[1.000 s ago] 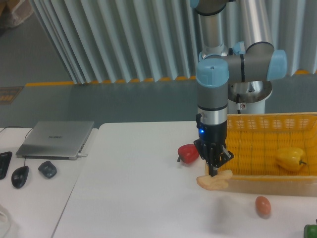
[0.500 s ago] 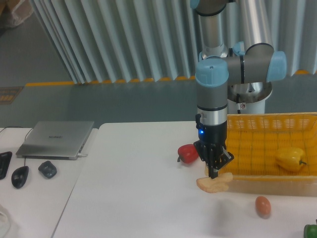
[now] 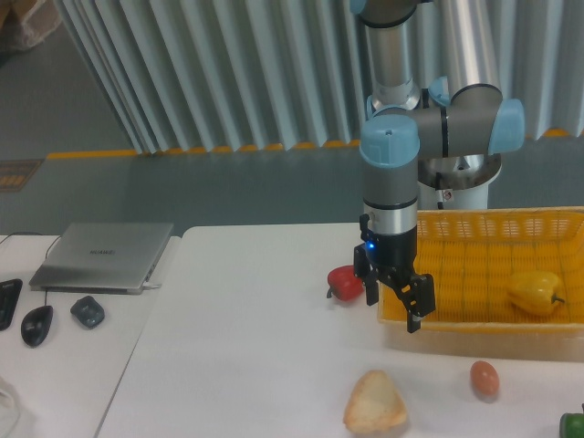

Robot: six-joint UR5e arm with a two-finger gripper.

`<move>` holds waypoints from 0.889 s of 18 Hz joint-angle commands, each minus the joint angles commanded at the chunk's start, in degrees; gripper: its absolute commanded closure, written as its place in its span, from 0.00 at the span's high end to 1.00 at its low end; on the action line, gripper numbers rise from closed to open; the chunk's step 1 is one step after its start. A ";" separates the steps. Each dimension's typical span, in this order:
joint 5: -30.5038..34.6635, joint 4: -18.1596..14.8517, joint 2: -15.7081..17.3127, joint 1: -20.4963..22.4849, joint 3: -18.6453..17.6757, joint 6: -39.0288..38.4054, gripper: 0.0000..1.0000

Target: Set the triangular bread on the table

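The triangular bread (image 3: 375,404), a pale tan wedge, lies flat on the white table (image 3: 246,347) near its front edge. My gripper (image 3: 393,308) hangs well above and slightly behind it, open, with nothing between its two dark fingers. The fingers hover by the left wall of the yellow basket (image 3: 493,274).
A red pepper (image 3: 346,283) sits left of the gripper. A yellow bell pepper (image 3: 535,291) lies in the basket. An orange-brown egg (image 3: 484,379) rests on the table right of the bread. A green object (image 3: 573,425) shows at the right edge. A laptop (image 3: 103,256) and mice (image 3: 36,325) are far left.
The gripper has opened and let go of the bread, which dropped to the table and now lies lower and left. The gripper stayed at about the same height.
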 joint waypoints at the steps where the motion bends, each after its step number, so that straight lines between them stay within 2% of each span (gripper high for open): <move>1: 0.44 -0.09 0.09 -0.09 -0.09 0.00 1.00; 3: 3.68 -0.09 0.35 -0.96 -0.44 0.35 1.00; 6: 4.83 -0.27 0.09 -2.29 -0.70 0.44 1.00; 8: 6.06 -3.50 0.26 -2.46 -0.70 1.48 1.00; 13: 7.56 -13.43 1.93 -2.37 -0.53 11.23 1.00; 16: 7.65 -16.07 3.42 -2.20 -0.62 14.75 1.00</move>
